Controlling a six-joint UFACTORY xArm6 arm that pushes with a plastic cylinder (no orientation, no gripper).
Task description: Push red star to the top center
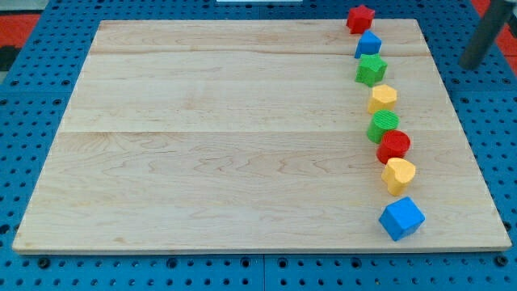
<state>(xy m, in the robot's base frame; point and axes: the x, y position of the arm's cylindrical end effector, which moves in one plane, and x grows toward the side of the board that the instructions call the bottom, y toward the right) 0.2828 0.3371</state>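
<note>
The red star [360, 18] sits at the top edge of the wooden board [226, 137], toward the view's right. My tip [470, 65] is the lower end of a dark rod at the view's far right, off the board's right edge, well right of and slightly below the red star, touching no block.
Below the red star a column of blocks runs down the right side: a blue block [368, 44], a green star [371, 70], a yellow block [383, 99], a green block [384, 126], a red round block [394, 146], a yellow block [398, 175], a blue cube [401, 218].
</note>
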